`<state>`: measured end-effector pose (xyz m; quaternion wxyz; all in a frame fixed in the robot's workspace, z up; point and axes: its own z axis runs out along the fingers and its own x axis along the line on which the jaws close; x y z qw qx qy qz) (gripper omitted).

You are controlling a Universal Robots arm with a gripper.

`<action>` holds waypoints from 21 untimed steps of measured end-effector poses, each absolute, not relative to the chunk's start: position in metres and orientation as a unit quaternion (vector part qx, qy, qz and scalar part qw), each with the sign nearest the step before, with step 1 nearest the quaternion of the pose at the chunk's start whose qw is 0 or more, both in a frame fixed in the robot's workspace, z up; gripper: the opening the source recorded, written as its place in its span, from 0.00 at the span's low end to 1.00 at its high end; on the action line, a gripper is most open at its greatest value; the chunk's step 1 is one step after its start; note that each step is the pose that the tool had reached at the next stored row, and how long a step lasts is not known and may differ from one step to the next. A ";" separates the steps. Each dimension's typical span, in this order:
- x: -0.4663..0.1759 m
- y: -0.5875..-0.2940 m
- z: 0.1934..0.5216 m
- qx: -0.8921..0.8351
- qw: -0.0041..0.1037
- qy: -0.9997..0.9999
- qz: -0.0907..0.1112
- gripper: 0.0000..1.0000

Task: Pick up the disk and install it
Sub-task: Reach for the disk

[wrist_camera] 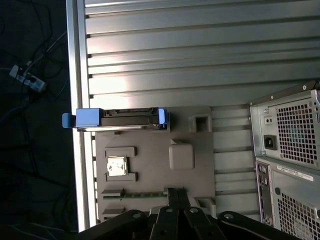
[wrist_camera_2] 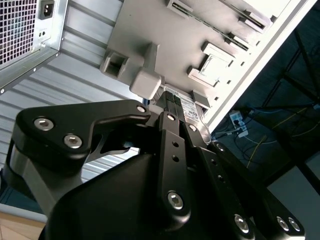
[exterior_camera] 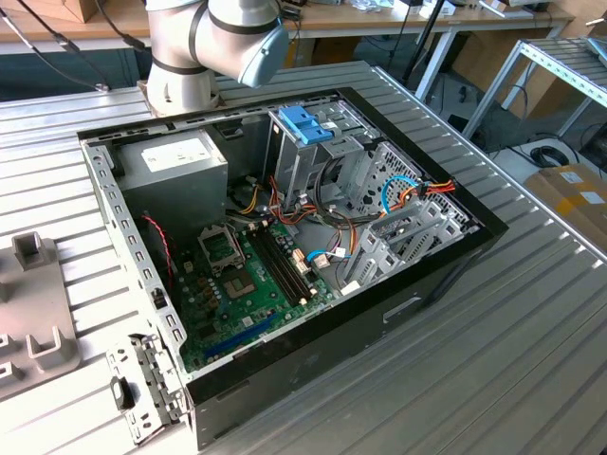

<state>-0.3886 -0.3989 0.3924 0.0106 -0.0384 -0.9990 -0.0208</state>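
In the first wrist view the disk (wrist_camera: 120, 118) stands on its edge in a slot at the far rim of a grey fixture plate (wrist_camera: 150, 145). Its light-blue carrier frame shows at both ends. My gripper (wrist_camera: 177, 192) hangs over the middle of that plate, not far from the disk. Its two black fingers lie close together with nothing visible between them. In the second wrist view the gripper (wrist_camera_2: 172, 102) points at a thin labelled strip (wrist_camera_2: 189, 107) on the plate.
An open computer case (exterior_camera: 446, 256) lies on the slatted metal table, holding a grey power-supply box (exterior_camera: 175, 161) and a blue latch piece (exterior_camera: 305, 123). The fixture plate (exterior_camera: 28, 313) sits at the exterior view's left. A chip (wrist_camera: 116, 166) rests in it. The case's rear panel (wrist_camera: 290, 150) stands beside the plate.
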 end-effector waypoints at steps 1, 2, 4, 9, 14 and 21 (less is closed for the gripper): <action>-0.389 -0.399 0.392 -0.038 0.011 -0.999 -0.021 0.10; -0.389 -0.399 0.392 -0.038 0.011 -0.999 -0.021 0.10; -0.390 -0.399 0.392 -0.038 0.011 -0.999 -0.021 0.10; -0.392 -0.399 0.392 -0.038 0.011 -0.999 -0.021 0.10; -0.401 -0.399 0.392 -0.038 0.011 -0.999 -0.021 0.10; -0.409 -0.399 0.392 -0.038 0.011 -0.999 -0.021 0.10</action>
